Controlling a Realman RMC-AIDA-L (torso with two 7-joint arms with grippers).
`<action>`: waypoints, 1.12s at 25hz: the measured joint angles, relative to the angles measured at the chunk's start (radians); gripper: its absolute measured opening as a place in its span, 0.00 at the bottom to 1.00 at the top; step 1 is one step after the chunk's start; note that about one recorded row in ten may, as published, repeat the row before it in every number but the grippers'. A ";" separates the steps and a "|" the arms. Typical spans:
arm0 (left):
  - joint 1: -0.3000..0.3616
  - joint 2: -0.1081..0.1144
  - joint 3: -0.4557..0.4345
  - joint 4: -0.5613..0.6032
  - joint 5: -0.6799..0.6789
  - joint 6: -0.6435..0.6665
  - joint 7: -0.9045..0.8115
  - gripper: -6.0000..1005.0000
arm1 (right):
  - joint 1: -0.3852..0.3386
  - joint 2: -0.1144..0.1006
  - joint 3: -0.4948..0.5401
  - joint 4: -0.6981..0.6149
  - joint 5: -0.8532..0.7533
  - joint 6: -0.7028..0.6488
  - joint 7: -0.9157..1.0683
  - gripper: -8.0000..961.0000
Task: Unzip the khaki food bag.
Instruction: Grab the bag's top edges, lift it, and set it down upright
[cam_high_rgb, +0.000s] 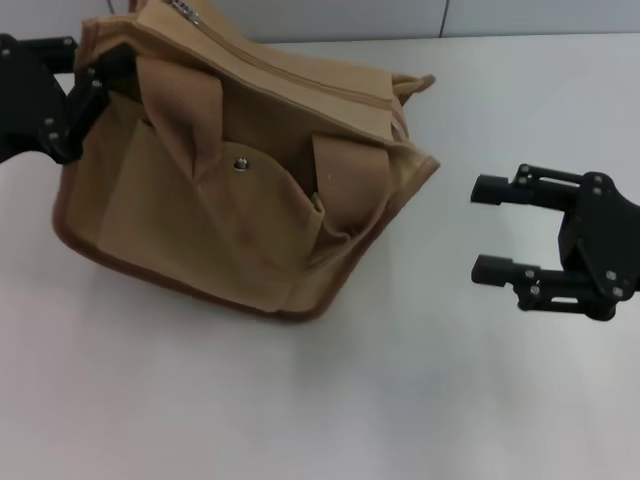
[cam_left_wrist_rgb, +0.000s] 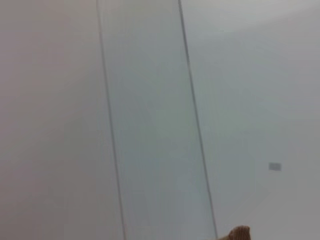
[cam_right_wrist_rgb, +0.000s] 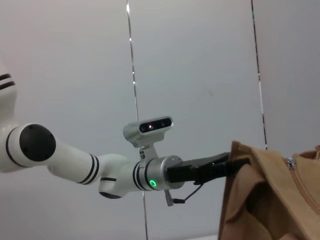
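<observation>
Right tool (cam_high_rgb: 488, 229) hangs open over the white counter (cam_high_rgb: 400, 400), apart from the khaki food bag (cam_high_rgb: 240, 190). Left tool (cam_high_rgb: 88, 92) is clamped on the bag's upper corner, bracing it. Zipper (cam_high_rgb: 187, 10) looks closed; next, the right tool must reach its pull.

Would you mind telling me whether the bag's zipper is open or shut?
Shut: on the khaki bag, the zipper seam runs closed along the top.

Open table (cam_high_rgb: 400, 400) lies between my right gripper (cam_high_rgb: 488, 243) and the bag (cam_high_rgb: 240, 190), so I can slide straight in. My left gripper (cam_high_rgb: 92, 92) blocks the bag's far corner.
</observation>
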 joint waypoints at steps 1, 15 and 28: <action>-0.004 0.000 0.001 0.017 0.000 0.013 -0.009 0.03 | 0.000 0.001 0.002 0.000 0.008 0.000 0.001 0.76; -0.020 -0.003 0.242 0.141 -0.079 0.044 -0.045 0.04 | 0.068 0.005 0.045 0.022 0.172 0.127 0.089 0.76; -0.048 -0.003 0.458 0.195 -0.115 -0.038 -0.087 0.04 | 0.152 0.004 -0.130 -0.061 0.153 0.253 0.230 0.74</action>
